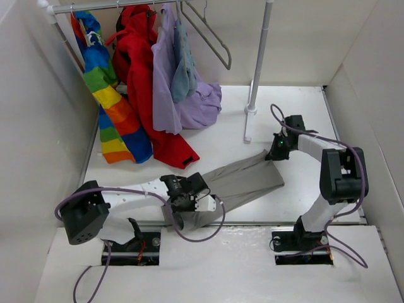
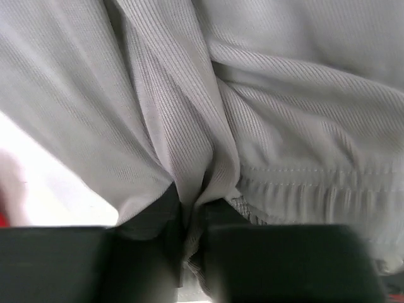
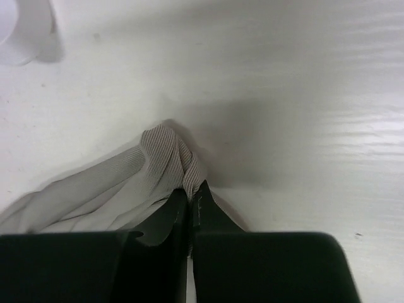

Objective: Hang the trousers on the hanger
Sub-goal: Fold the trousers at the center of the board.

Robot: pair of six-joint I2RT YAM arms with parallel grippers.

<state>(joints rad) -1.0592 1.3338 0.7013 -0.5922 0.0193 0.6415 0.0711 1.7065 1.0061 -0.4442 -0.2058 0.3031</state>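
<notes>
Here, between white walls (image 1: 38, 126), on the white table (image 1: 227, 139), left hand (image 2: 192, 211) and right hand (image 3: 190, 199) pinch the trousers (image 1: 243, 180).

Hidden, cropped, blurred
Top view: the left gripper (image 1: 191, 197) covers the lower-left end of the trousers (image 1: 247, 178) — the hook of the hanger (image 1: 213, 36) is too small to read; right wrist view, upper left: a cropped pale blur (image 3: 24, 28).

One pair of trousers (image 1: 243, 183) lies on the counter (image 1: 303, 113), from its near edge towards the right side. One hanger (image 1: 211, 38) hangs on the single rail (image 1: 107, 6) along the far edge. Four garments hang at the far left corner: one rainbow-striped garment (image 1: 107, 95), one red coat (image 1: 142, 82), one lilac garment (image 1: 167, 95) and one small blue-grey garment (image 1: 184, 69). One upright pole (image 1: 259, 57) stands there. There are two arms: left arm (image 1: 126, 199) and right arm (image 1: 334, 177).
</notes>
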